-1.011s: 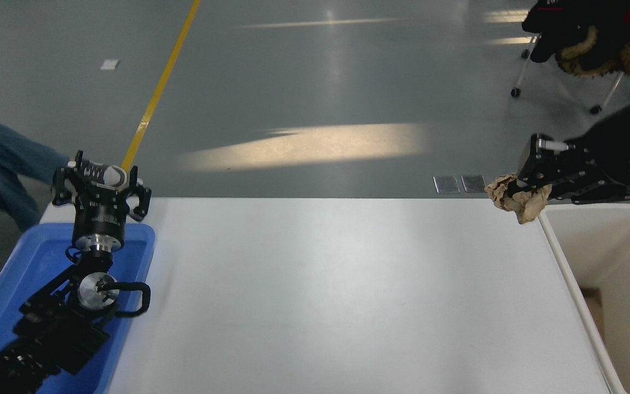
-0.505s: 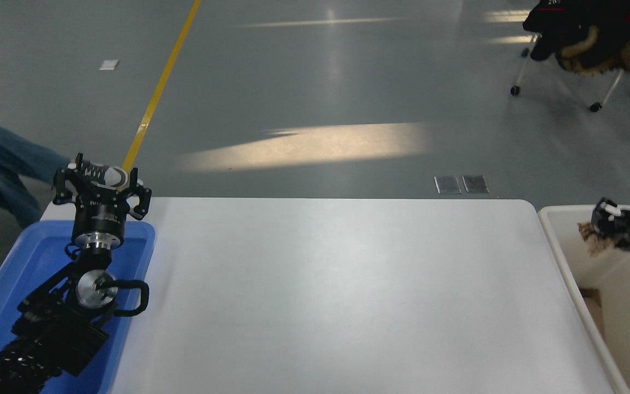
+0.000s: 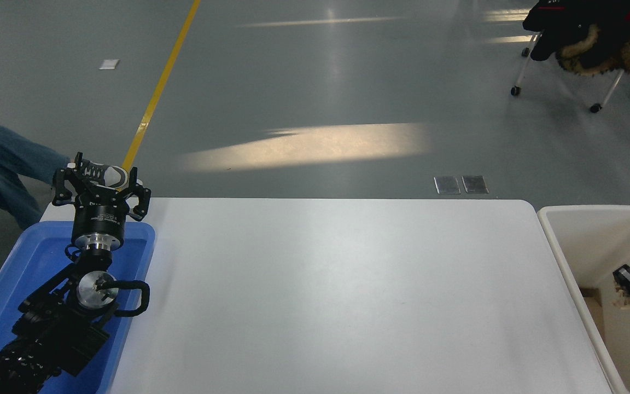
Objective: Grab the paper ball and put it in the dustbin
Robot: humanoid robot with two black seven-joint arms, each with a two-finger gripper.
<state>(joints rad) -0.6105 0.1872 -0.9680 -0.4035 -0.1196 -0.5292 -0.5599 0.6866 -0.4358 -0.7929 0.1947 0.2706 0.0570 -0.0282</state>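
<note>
The dustbin [image 3: 553,241] is a cream-white bin beside the table's right edge. My right gripper [image 3: 623,287] comes in from the right edge and sits low inside the dustbin. A small tan bit of the paper ball [image 3: 620,296] shows at its tip, and the gripper looks shut on it. Most of the ball is hidden by the gripper. My left gripper [image 3: 101,189] is parked at the lower left above a blue tray, open and empty.
The shallow blue tray [image 3: 25,262] lies at the table's left edge under my left arm. A person's jeans-clad leg [image 3: 3,164] and shoe are beyond the far left corner. A chair with a dark coat [image 3: 588,38] stands at the far right. Brown cardboard [image 3: 592,295] shows at the dustbin's bottom.
My right gripper carried the paper ball from above the table's far right corner to over the dustbin, then down into it. The left arm stayed put.
</note>
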